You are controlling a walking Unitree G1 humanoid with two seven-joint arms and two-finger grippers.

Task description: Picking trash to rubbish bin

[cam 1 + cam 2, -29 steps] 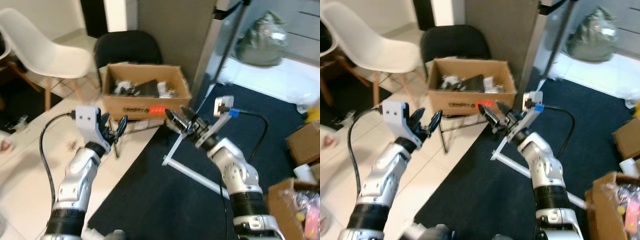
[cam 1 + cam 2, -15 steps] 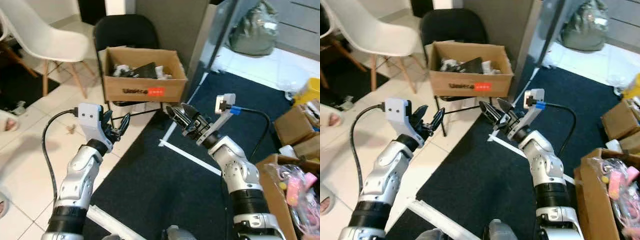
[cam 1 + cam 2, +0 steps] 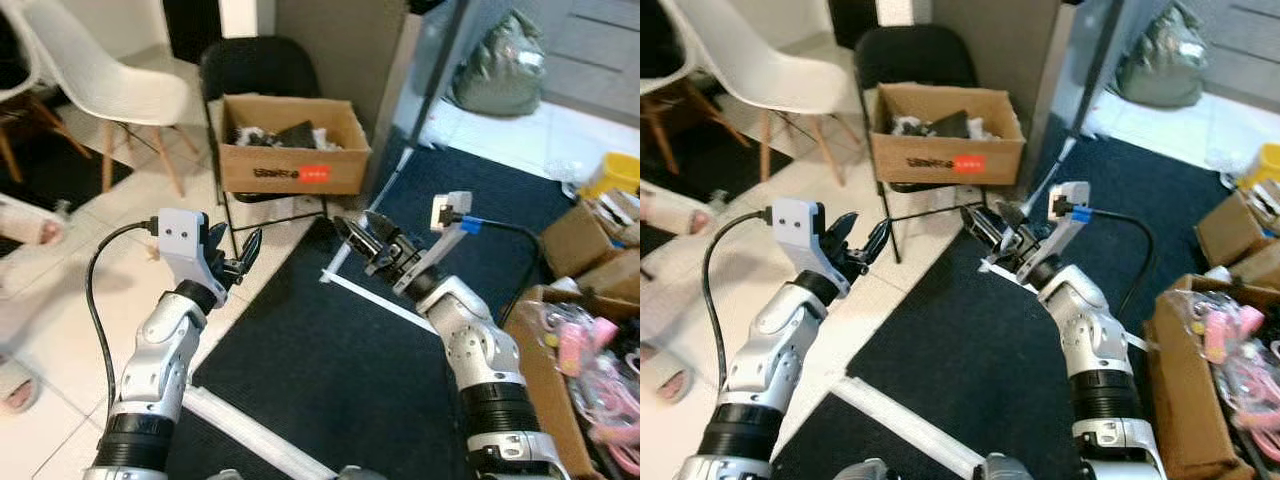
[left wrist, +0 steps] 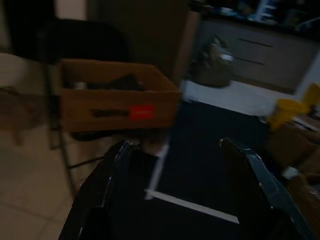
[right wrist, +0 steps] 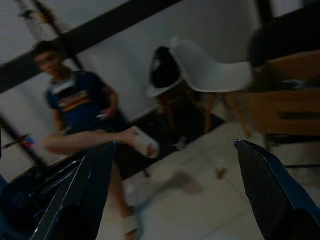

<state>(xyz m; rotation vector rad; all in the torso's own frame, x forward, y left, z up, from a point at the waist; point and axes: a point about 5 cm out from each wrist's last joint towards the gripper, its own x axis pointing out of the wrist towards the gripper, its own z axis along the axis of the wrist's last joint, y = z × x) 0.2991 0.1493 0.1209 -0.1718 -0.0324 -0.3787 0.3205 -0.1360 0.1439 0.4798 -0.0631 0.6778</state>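
Both grippers are spread wide and carrying nothing, and the cardboard box [image 3: 290,155] of junk sits on the black chair [image 3: 262,75] at upper center, ahead of both, left gripper [image 3: 232,262] and right gripper [image 3: 372,243] looking about equally near.

Both silver arms are raised forward, elbows bent. The left gripper [image 3: 232,262] has its 2 black fingers spread apart, empty. The right gripper [image 3: 362,240] is likewise spread and empty.
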